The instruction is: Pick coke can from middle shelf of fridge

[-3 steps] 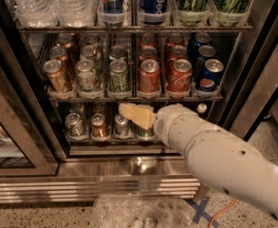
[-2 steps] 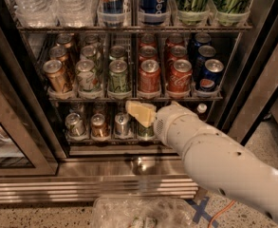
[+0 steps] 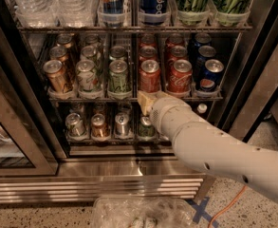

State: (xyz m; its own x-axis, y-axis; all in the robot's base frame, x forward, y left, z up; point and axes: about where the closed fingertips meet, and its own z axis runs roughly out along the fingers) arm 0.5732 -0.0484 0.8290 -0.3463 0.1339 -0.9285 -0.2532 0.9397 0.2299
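Steel and dark glass frame the fridge (image 3: 105, 177), where a white robot arm (image 3: 214, 151) extends from the lower right to the front of the middle shelf (image 3: 81, 99). Its tan-tipped claw (image 3: 145, 101) sits at the shelf's front rail, directly below the coke can (image 3: 150, 76). Whether the claw is open or closed cannot be told. The coke can stands upright at the front of its lane, fourth from the left, with more red cans (image 3: 148, 53) lined up behind it and another red row (image 3: 180, 75) just to its right. Pepsi cans (image 3: 209, 75) fill the rightmost lane. Green-and-white cans (image 3: 118, 76) stand just to the coke can's left, and a bronze can (image 3: 57, 76) heads the leftmost lane. Above, a rack holds water bottles (image 3: 39, 4) and tall cans (image 3: 153, 1). Below, the arm partly hides a row of small cans (image 3: 100, 125). On the speckled floor lie an orange cable (image 3: 228, 205) and a blue tape cross (image 3: 201, 212).
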